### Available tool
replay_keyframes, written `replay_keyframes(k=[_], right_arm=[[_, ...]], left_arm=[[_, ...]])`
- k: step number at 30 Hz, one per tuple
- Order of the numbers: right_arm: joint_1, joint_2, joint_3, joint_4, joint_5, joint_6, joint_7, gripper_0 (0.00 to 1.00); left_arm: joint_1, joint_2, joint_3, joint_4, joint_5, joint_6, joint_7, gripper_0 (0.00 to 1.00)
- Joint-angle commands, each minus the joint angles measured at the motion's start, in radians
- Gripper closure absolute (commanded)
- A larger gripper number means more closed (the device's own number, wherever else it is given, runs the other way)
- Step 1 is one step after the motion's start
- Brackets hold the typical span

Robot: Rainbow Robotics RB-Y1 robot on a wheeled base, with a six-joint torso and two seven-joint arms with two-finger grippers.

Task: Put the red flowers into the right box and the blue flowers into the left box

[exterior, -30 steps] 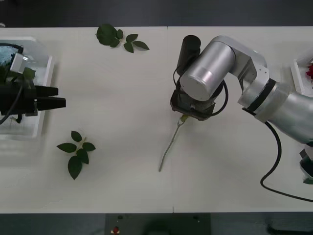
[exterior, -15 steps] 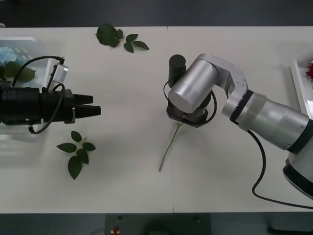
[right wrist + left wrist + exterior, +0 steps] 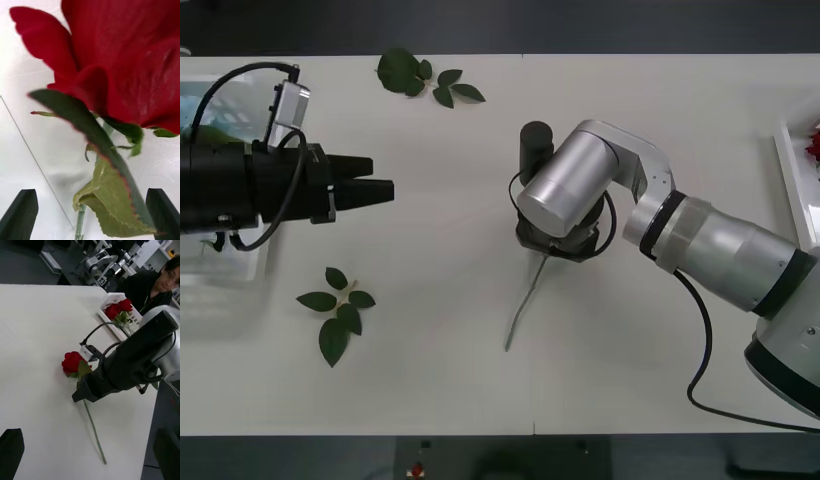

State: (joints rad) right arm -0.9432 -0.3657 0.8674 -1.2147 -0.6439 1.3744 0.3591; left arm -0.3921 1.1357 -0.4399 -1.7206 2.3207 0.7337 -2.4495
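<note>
Right under the right pincer (image 3: 77, 396), a red rose (image 3: 73, 363) lies on the white surface (image 3: 480, 380). Its bloom sits just past the spread fingertips, which touch nothing. Off to the side, the left pincer (image 3: 385, 190) hovers, fingers spread too.

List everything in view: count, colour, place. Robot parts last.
table: one, white, under everything.
loose rose: one, red bloom on a green stem, lying at the table's centre.
boxed roses: at least two, red, in the right box.
right box: one, white, table's right end.
left box: one, white, table's left end, partly behind the left arm.
leaf sprigs: three, green, one at the far edge, one near-left, one near-right.
left gripper: black, jaws open, over the table's left part, pointing at the centre.
right gripper: black, jaws open, straddling the loose rose.
</note>
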Motion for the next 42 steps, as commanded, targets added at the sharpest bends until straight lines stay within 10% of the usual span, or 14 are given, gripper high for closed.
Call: replay_keyframes(k=[1,10,14,20,32,42], right_arm=[[0.017,0.01,0.012,-0.011,0.015,-0.017,0.058,0.17],[0.04,0.011,0.016,-0.011,0.033,-0.023,0.08,0.19],[0.041,0.011,0.015,-0.011,0.036,-0.023,0.084,0.7],[0.047,0.014,0.016,-0.011,0.053,-0.023,0.086,1.0],[0.015,-0.025,0.007,-0.017,0.038,-0.017,0.095,1.0],[-0.161,-0.314,-0.015,-0.035,-0.26,0.057,0.342,1.0]], left_arm=[[-0.074,0.073,-0.057,-0.077,0.072,-0.106,-0.049,0.0],[-0.152,0.114,-0.148,-0.146,0.151,-0.266,-0.049,0.0],[-0.166,0.128,-0.148,-0.145,0.175,-0.266,-0.049,0.0],[-0.179,0.134,-0.148,-0.145,0.218,-0.269,-0.055,0.0],[-0.18,0.131,-0.148,-0.146,0.21,-0.27,-0.066,0.0],[-0.179,0.118,-0.149,-0.155,0.209,-0.269,-0.068,0.0]])
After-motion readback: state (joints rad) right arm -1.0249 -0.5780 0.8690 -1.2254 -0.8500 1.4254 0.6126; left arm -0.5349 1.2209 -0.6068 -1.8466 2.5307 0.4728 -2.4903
